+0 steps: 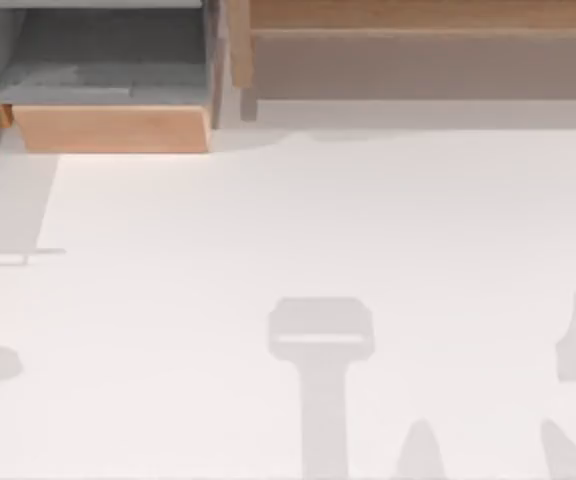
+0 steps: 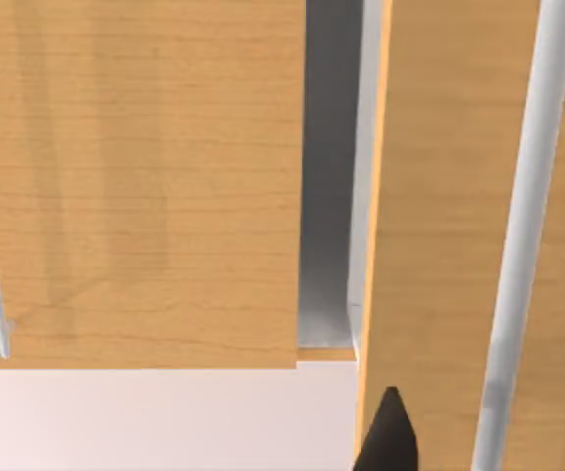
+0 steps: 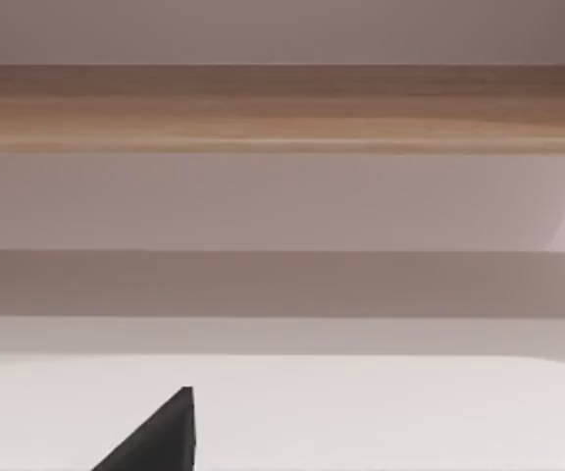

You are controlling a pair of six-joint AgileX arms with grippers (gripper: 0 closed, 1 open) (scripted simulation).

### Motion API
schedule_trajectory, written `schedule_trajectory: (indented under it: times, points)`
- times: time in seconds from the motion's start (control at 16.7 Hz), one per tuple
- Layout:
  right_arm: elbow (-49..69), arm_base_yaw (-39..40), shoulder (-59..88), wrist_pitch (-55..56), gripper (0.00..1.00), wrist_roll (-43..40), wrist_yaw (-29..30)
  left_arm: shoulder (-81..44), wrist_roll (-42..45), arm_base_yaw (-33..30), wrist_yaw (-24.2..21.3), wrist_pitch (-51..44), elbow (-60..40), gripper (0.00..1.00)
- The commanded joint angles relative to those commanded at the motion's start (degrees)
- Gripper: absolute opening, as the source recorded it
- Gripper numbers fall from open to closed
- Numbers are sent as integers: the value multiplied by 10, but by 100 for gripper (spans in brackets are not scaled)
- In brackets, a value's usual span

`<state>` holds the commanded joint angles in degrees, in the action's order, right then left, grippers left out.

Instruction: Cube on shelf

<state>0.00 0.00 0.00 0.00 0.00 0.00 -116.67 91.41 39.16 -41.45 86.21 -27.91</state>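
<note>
Pre-grasp stage, I'd judge: shelf point(image 1: 418, 15) bare, table point(image 1: 268, 230) bare too. Can't tell either gripper's state. Next move: find the cube before any reach.

One shelf point(image 1: 428, 15), one box unit point(image 1: 108, 128)

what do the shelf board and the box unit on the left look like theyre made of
The shelf looks like light-brown wood, matte, with faint grain streaks. The box unit seems the same wood outside, with a flat grey lining inside; being rendered, it could equally be laminate.
</note>
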Motion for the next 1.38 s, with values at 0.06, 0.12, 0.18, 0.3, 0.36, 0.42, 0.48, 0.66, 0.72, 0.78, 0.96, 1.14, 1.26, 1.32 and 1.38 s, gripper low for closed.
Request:
schedule_trajectory:
  times: [0.06, 0.12, 0.18, 0.3, 0.36, 0.42, 0.48, 0.66, 0.72, 0.78, 0.96, 1.14, 1.26, 1.32, 1.38]
  points:
    - [0, 0, 0, 0, 100, 0, 0, 0, 0, 0, 0, 0, 0, 75]
    - [0, 0, 0, 0, 100, 0, 0, 0, 0, 0, 0, 0, 0, 83]
    - [0, 0, 0, 0, 100, 0, 0, 0, 0, 0, 0, 0, 0, 90]
    - [0, 0, 0, 0, 100, 0, 0, 0, 0, 0, 0, 0, 0, 100]
    - [0, 0, 0, 0, 100, 0, 0, 0, 0, 0, 0, 0, 0, 100]
    - [0, 0, 0, 0, 100, 0, 0, 0, 0, 0, 0, 0, 0, 100]
    - [0, 0, 0, 0, 100, 0, 0, 0, 0, 0, 0, 0, 0, 100]
    - [0, 0, 0, 0, 100, 0, 0, 0, 0, 0, 0, 0, 0, 100]
    - [0, 0, 0, 0, 100, 0, 0, 0, 0, 0, 0, 0, 0, 100]
    - [0, 0, 0, 0, 100, 0, 0, 0, 0, -1, 0, 0, -1, 100]
    - [0, 0, 0, 0, 100, 0, 0, 5, 1, 12, -12, 9, 15, 100]
    - [0, 0, 0, 0, 100, 0, 0, 12, 2, 28, -28, 21, 34, 100]
    - [0, 0, 0, 0, 100, 0, 0, 13, 2, 28, -28, 21, 34, 100]
    - [0, 0, 0, 0, 100, 0, 0, 10, 2, 25, -27, 19, 33, 100]
    - [0, 0, 0, 0, 100, 0, 0, 10, 2, 25, -27, 19, 33, 100]
